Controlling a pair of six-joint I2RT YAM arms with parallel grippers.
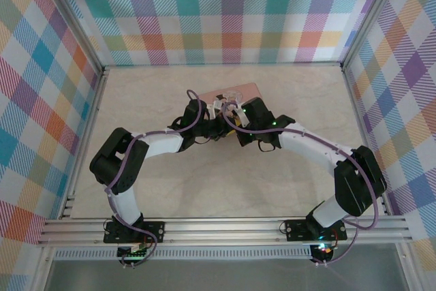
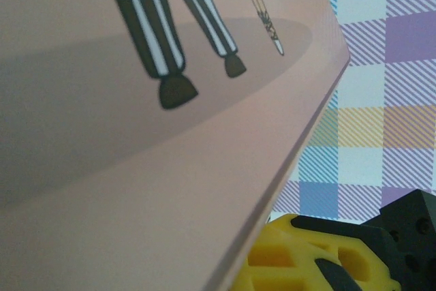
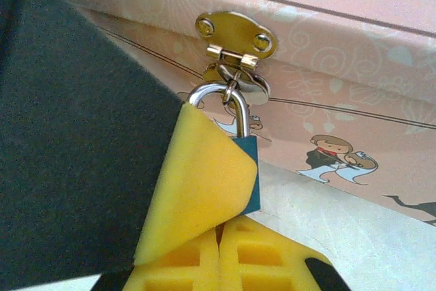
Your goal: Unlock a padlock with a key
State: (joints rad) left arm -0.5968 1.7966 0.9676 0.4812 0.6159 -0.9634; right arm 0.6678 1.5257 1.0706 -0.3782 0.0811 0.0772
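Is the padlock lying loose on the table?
No, the padlock hangs by its shackle from the gold hasp on the front of the tin.

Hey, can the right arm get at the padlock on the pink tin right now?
Likely yes: the right gripper is shut just below the padlock, which hangs exposed from the gold hasp on the front of the pink tin.
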